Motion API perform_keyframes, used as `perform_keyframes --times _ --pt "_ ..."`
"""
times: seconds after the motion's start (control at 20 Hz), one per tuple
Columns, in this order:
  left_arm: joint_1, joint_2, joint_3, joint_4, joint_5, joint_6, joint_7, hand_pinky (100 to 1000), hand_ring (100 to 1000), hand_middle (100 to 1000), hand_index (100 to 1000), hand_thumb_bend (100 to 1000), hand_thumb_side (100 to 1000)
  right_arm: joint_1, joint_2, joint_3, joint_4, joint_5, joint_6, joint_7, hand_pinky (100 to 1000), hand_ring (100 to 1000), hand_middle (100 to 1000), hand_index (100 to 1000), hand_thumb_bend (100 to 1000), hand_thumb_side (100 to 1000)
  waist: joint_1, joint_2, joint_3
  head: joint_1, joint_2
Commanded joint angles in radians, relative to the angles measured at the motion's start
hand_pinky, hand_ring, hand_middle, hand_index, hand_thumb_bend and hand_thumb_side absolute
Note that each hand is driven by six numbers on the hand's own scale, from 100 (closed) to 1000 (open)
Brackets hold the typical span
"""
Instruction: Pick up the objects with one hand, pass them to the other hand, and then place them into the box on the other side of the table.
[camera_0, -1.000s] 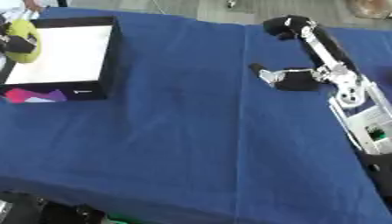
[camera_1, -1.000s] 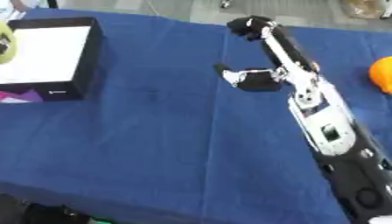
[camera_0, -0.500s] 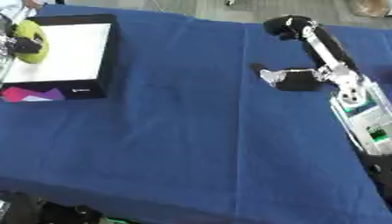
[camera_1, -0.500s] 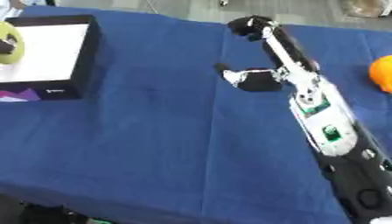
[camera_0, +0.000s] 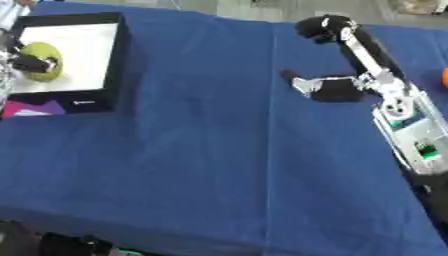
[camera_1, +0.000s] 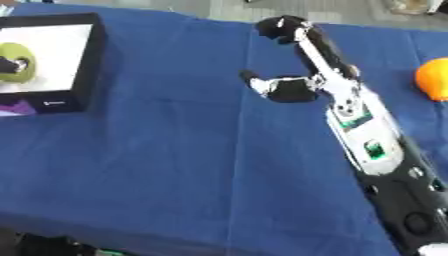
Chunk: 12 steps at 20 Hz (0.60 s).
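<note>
Now, nearest: blue-clothed bench, bare in the middle. Right hand mid-bench, fingers relaxed, holding nothing. Far left, left hand curls round the green object over the box. Orange object waits at right edge, nearer right hand.

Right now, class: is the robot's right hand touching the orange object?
Apart. The right eye view shows bare blue cloth between the right hand and the orange object.
</note>
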Motion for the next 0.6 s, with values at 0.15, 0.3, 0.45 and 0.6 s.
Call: perform_keyframes --times 0.15,0.3,0.45,0.6 --pt "-0.022 0.039 0.018 -0.057 -0.005 -0.002 0.017 734 759 741 736 747 505 -0.022 -0.021 -0.008 -0.028 -0.009 0.002 -0.002 792 794 721 814 429 186 0.003 -0.017 0.004 -0.004 0.005" --pt "-0.019 0.047 0.017 -0.109 0.022 -0.012 0.035 732 758 742 729 709 543 -0.022 -0.024 -0.009 -0.032 -0.009 0.001 -0.005 792 795 722 815 433 181 0.002 -0.019 0.005 -0.015 0.005" --pt "-0.012 0.055 0.025 -0.183 0.067 -0.044 0.066 732 759 759 747 695 545 -0.023 -0.029 -0.011 -0.039 -0.009 0.001 -0.007 793 795 723 815 437 178 -0.001 -0.02 0.005 -0.03 0.005" --pt "0.004 0.066 0.023 -0.264 0.117 -0.07 0.096 732 762 773 763 689 542 -0.024 -0.035 -0.014 -0.044 -0.009 0.003 -0.009 793 796 723 816 440 177 -0.002 -0.021 0.004 -0.046 0.005"
